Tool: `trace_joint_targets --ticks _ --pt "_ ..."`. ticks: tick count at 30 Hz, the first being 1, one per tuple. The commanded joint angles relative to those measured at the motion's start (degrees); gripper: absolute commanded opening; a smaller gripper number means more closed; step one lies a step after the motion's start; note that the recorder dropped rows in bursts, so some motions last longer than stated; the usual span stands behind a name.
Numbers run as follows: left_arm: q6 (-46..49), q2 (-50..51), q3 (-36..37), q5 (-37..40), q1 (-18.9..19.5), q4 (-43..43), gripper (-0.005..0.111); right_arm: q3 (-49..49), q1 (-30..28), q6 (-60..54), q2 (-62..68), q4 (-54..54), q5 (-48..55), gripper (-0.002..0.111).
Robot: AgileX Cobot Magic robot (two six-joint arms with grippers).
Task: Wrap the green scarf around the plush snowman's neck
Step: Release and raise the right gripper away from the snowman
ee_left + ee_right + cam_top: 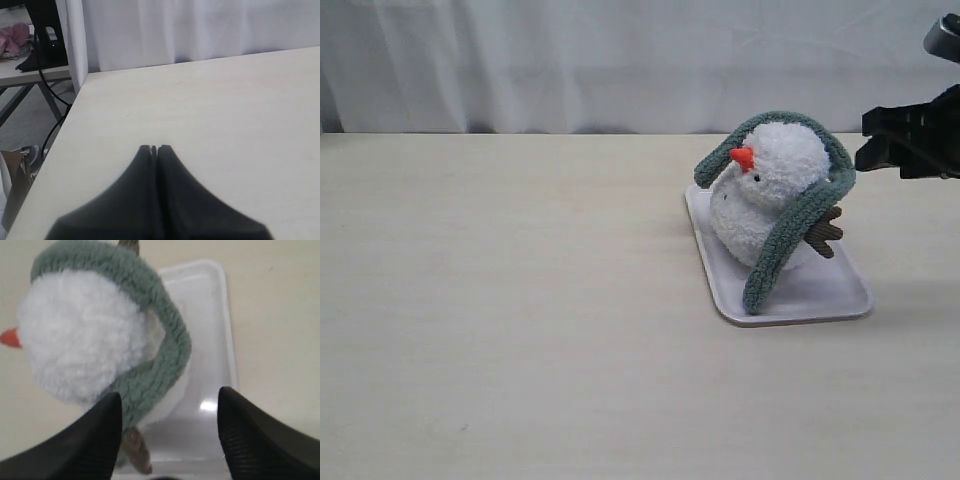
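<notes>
My right jaws are partly open and empty, up beside the snowman (780, 160). My left jaws are pressed together over the table (520, 300). The scarf (800, 215) loops over the back of its head, one end down on the tray (830, 285).

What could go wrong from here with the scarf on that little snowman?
1. The green scarf is only draped over the top and back of the plush snowman's head, ends hanging loose; a tug could slide it off.
2. The snowman sits unheld on the white tray, so the open right end effector close by might tip it.
3. The left end effector is shut and away from the toy, steadying nothing.
</notes>
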Motion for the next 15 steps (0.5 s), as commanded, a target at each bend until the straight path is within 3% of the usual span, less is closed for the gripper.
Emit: trace_joint_targets --ticks 1,4,11,15 --pt "-0.13 -0.13 0.12 -0.53 0.09 -0.11 0.0 -1.34 -0.74 -2.35 3.85 2.15 -7.15 0.054" --pt "-0.13 -0.13 0.12 -0.53 0.09 -0.11 0.0 -4.92 -0.74 -5.57 6.33 2.15 -8.28 0.054" --pt "-0.13 -0.13 0.12 -0.53 0.09 -0.11 0.0 -10.21 1.24 -30.03 7.74 2.24 -5.86 0.054" --pt "-0.13 -0.13 0.12 -0.53 0.09 -0.11 0.0 -10.19 1.64 -37.18 7.97 2.7 -5.71 0.054"
